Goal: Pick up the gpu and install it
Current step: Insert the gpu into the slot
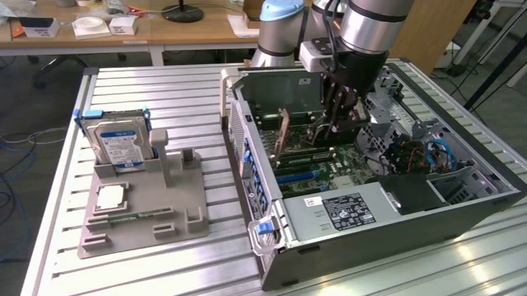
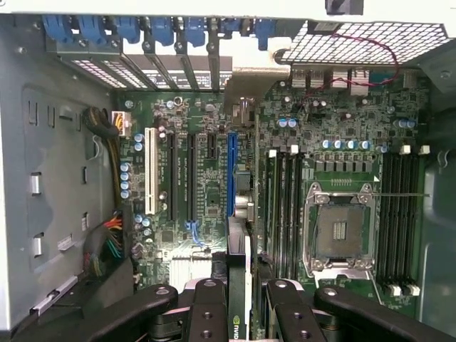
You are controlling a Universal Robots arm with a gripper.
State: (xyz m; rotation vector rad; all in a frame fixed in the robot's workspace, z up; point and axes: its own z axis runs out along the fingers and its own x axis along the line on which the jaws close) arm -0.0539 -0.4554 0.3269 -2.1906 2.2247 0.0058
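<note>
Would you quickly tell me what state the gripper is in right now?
Gripper: closed, holding the gpu.

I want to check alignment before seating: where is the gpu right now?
In the wrist view the gpu sits edge-on in the tool, inside the computer case, over the motherboard and alongside the blue slot.

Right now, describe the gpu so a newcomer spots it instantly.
Look inside the open computer case, under the arm. The gpu stands on edge between the fingers of the gripper, by the blue slot. Unlike the bare black slots beside it, it ends in a silver bracket.
</note>
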